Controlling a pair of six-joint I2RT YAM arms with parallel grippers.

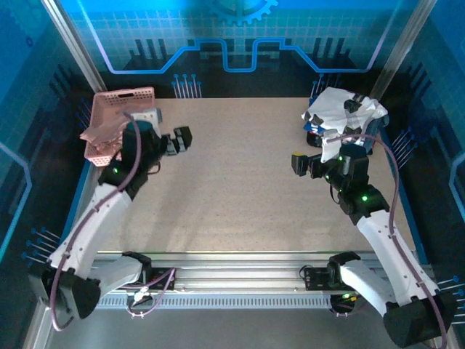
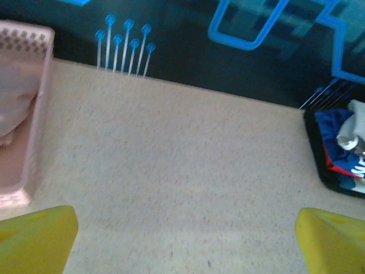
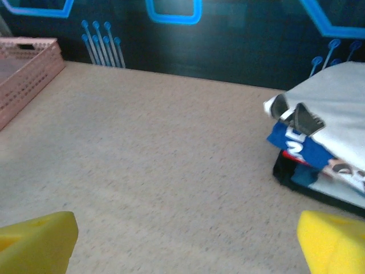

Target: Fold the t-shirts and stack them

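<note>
The left tool (image 1: 179,139) and right tool (image 1: 301,164) hover spread and empty over the tabletop (image 1: 240,196). The white t-shirt (image 1: 341,109) lies heaped far right; a pink t-shirt (image 1: 102,132) droops from the basket (image 1: 138,94). Limp, light cloth is likely best pinched at a shoulder edge.

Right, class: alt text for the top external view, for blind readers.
Over a beige table, the left gripper and right gripper hang open. Far left, a pink basket holds a dusty-pink shirt; far right, a white t-shirt tops a pile.
</note>
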